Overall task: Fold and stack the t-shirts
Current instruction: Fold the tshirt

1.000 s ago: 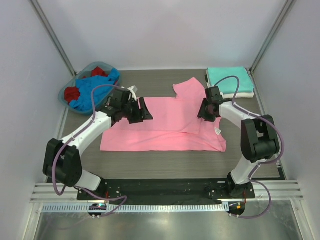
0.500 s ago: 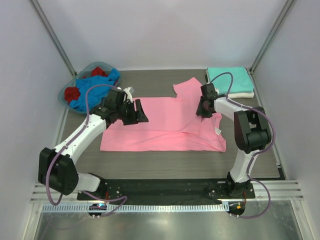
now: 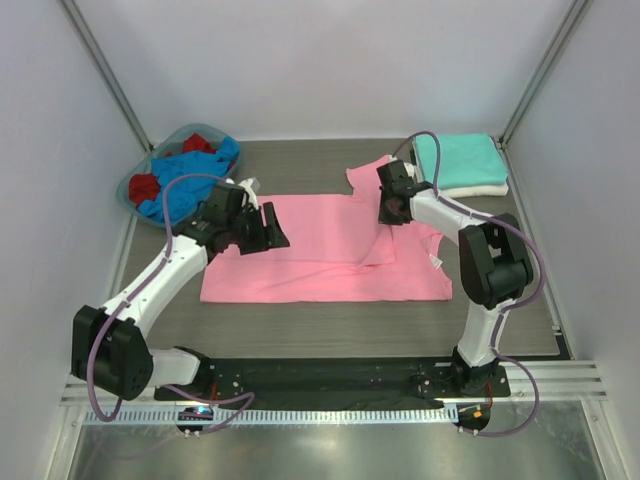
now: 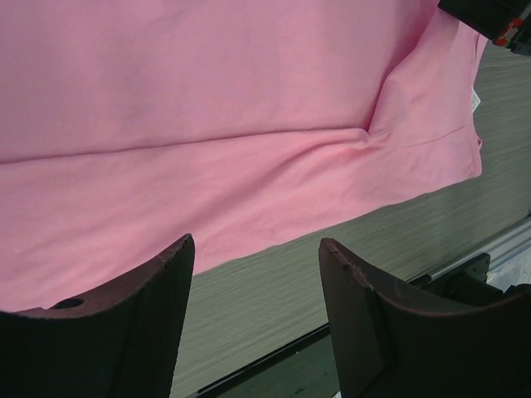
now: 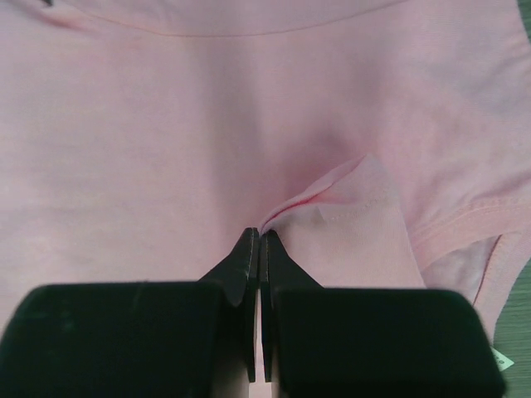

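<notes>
Grey wood-grain tabletop (image 3: 300, 165), white walls around. From above: pink t-shirt (image 3: 320, 262) lies spread in the middle, one sleeve reaching toward the far side. Right fingers (image 3: 388, 212) sit on its right part, and left fingers (image 3: 268, 228) hang at its left end. Folded teal shirt (image 3: 458, 158) on a white shirt (image 3: 492, 189) at far right is your stack, so swing the fold clear of it. Basket (image 3: 133, 185) at far left holds a blue shirt (image 3: 190, 172) and a red shirt (image 3: 145, 187).

Left wrist: fingers stand wide apart with nothing between them, over the shirt's edge and bare tabletop. Get a matching pinch here before you lift.

Right wrist: fingers are together, clamped on a small raised pleat of pink cloth. It looks a thin bite, so lift slowly or it may slip out.
</notes>
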